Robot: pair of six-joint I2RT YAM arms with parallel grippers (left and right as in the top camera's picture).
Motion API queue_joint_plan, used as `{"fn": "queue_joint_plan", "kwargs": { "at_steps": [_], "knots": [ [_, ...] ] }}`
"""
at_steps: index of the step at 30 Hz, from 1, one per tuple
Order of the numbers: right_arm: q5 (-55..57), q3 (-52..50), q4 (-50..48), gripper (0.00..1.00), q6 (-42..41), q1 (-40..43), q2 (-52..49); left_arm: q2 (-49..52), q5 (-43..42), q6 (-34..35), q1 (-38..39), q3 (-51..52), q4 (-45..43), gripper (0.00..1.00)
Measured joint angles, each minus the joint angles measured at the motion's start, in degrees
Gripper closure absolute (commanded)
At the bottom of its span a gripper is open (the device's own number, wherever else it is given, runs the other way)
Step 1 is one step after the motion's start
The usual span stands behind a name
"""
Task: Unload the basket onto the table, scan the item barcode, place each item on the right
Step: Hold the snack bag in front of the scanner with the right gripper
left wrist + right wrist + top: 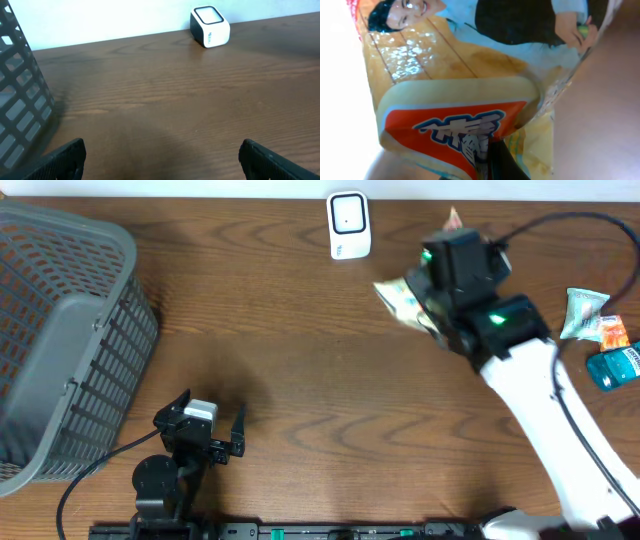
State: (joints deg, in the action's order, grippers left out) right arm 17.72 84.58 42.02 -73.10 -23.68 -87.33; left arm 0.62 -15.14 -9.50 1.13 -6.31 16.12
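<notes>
- Overhead: the right gripper (pixel 432 298) pinches the snack packet (pixel 398 298) just right of the scanner (pixel 348 225), and the arm hides most of it. The left gripper (pixel 207 420) sits spread at the near edge.
- Left wrist: the fingertips (pixel 65 157) are cut off at the frame's bottom; the scanner (pixel 210 26) stands a little right of centre.
- Right wrist: the snack packet (pixel 455 100) fills the frame, blurred, with one dark finger (pixel 502 160) half seen.

The small white scanner (pixel 210 26) stands upright at the far edge of the brown wooden table (pixel 165 95), close against the white wall (pixel 100 20). My left gripper (pixel 161 162) sits well short of the scanner, jaws spread wide, bare wood showing between them. The grey mesh basket (pixel 20 95) stands far left of the scanner.
</notes>
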Motion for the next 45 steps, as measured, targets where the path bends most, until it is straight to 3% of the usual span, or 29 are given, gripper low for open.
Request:
{"fn": "queue_joint_plan", "kwargs": {
  "at_steps": [5,15,20,25,34,45],
  "knots": [
    [3.52,-0.07,-16.72,0.98,-0.15,-0.17,-9.07,0.02,0.00,0.00,0.00,0.00,0.00,0.02],
    [4.31,-0.37,-60.00,0.99,14.27,-0.22,-27.93,0.02,0.00,0.00,0.00,0.00,0.02,0.02],
    [4.81,-0.15,-73.24,0.99,17.22,-0.22,-34.88,0.02,0.00,0.00,0.00,0.00,-0.02,0.02],
    [5.07,8.48,-74.58,0.99,18.56,-0.22,-45.51,0.02,0.00,0.00,0.00,0.00,0.00,0.02],
    [5.68,28.76,-66.10,0.99,21.05,-0.22,-57.72,0.00,0.00,0.00,0.00,0.00,0.00,0.02],
    [6.51,33.18,-69.59,0.99,21.31,-0.11,-61.53,0.02,0.00,0.00,0.00,0.00,-0.02,0.02]
  ]
}}
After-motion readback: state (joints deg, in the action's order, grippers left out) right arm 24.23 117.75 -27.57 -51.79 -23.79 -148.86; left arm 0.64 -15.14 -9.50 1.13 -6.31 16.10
